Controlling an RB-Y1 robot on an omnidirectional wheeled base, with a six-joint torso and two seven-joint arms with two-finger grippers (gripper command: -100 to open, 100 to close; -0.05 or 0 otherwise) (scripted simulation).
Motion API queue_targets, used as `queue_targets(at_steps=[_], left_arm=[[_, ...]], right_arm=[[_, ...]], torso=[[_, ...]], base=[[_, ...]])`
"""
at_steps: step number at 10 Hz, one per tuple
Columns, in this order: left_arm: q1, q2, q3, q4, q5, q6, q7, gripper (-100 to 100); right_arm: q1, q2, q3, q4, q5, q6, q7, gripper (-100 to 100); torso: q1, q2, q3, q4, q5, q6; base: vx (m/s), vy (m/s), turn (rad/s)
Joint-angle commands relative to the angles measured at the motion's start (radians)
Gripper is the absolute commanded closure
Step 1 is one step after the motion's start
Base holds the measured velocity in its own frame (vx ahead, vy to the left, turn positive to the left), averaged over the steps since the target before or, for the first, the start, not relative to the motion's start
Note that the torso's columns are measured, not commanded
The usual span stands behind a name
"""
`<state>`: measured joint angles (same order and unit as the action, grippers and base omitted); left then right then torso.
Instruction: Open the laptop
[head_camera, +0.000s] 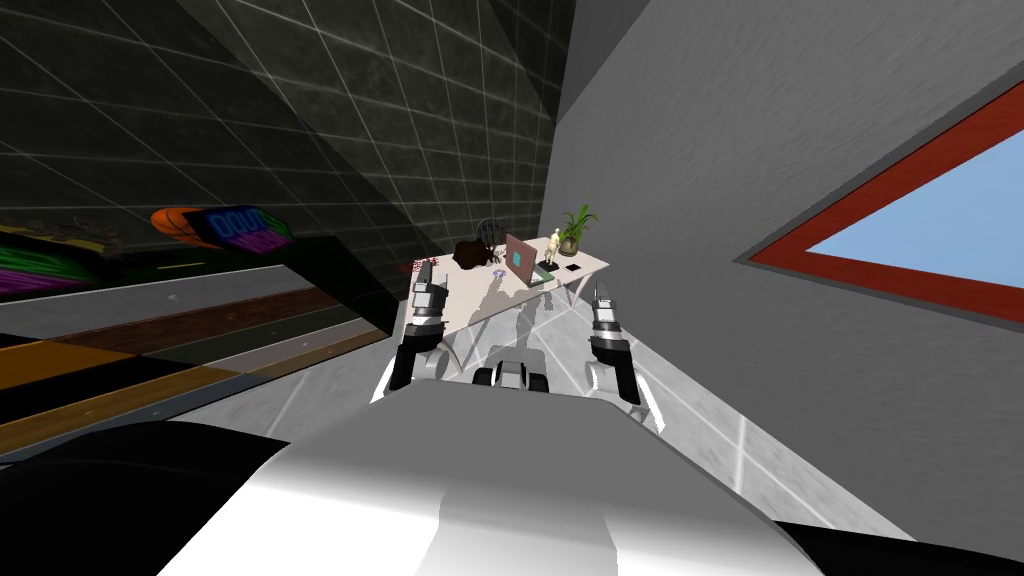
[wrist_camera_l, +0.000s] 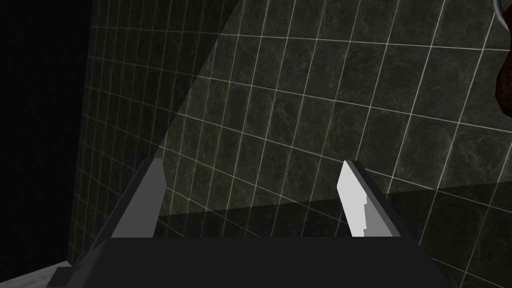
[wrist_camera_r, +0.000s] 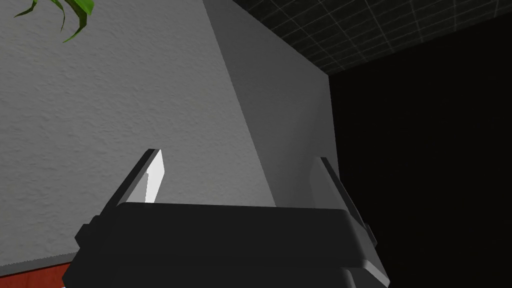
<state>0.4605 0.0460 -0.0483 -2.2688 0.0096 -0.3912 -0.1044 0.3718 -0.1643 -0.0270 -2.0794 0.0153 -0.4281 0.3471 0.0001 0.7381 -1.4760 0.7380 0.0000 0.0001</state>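
Both grippers are hanging before me, left gripper (head_camera: 428, 268) and right gripper (head_camera: 603, 290), fingers (wrist_camera_l: 355, 200) spread, pinching nothing. At twelve o'clock, well apart, the laptop (head_camera: 525, 262) is sitting on the table (head_camera: 590, 262), lid seemingly raised. I'm judging this the approach: driving closer is coming next.

Table (head_camera: 470, 300): white, up ahead.
Plant (head_camera: 575, 230): green, potted, far corner.
Figurine (head_camera: 552, 247): pale, upright, beside plant.
Window (head_camera: 930, 215): red-framed, blue.

Teal patch on the laptop (head_camera: 519, 261), white desk (head_camera: 590, 263), green plant (head_camera: 578, 221), dark wall (head_camera: 300, 110) with pale grid lines.
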Motion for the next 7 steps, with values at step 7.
queue_targets(at_steps=[7], left_arm=[[0.0,0.0,0.0,0.0,0.0,0.0,0.0,0]], right_arm=[[-0.09,-0.03,-0.026,0.112,0.08,-0.032,0.233,-100]], torso=[[0.0,0.0,0.0,0.0,0.0,0.0]], base=[[0.014,-0.003,0.035]])
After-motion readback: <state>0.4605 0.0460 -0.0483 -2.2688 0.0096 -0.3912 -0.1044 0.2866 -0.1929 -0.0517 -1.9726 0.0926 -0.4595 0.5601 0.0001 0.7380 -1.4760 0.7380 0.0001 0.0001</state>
